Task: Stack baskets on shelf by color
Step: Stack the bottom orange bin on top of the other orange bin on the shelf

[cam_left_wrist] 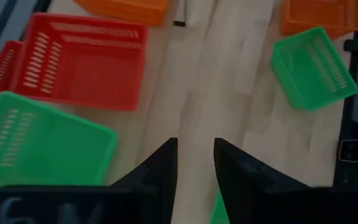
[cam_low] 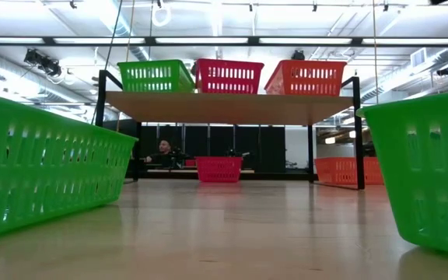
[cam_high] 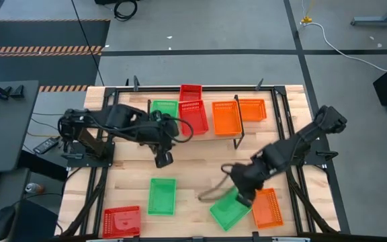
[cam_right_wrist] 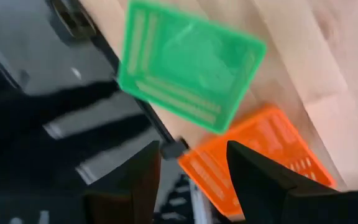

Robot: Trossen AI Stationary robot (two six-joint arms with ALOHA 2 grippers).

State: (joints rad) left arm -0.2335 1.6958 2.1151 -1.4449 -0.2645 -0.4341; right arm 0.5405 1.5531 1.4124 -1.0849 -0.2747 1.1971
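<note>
My left tool (cam_high: 163, 158) hangs over the slatted wooden surface (cam_high: 193, 168), fingers a little apart with nothing between them. Just beyond it stands the low light-wood shelf on black metal legs (cam_low: 228, 107), carrying a green mesh-walled plastic basket (cam_high: 163, 107), a red mesh plastic basket (cam_high: 193, 115) and an orange mesh plastic basket (cam_high: 225, 117) in a row. Behind the shelf, farther from this tool, sits a second red basket (cam_high: 190, 91), and beside the shelf's right end a second orange basket (cam_high: 252, 109). On the near side of the tool lies a loose green basket (cam_high: 162, 195), and farther out toward the corner a loose red basket (cam_high: 121, 221).

My right tool (cam_high: 245, 195) is open and empty above the near edge of the surface. Right below it lies a tilted green basket (cam_right_wrist: 188, 62), and just beside that, on the tool's outer side, another orange basket (cam_right_wrist: 253, 158). Whether these two touch I cannot tell.
</note>
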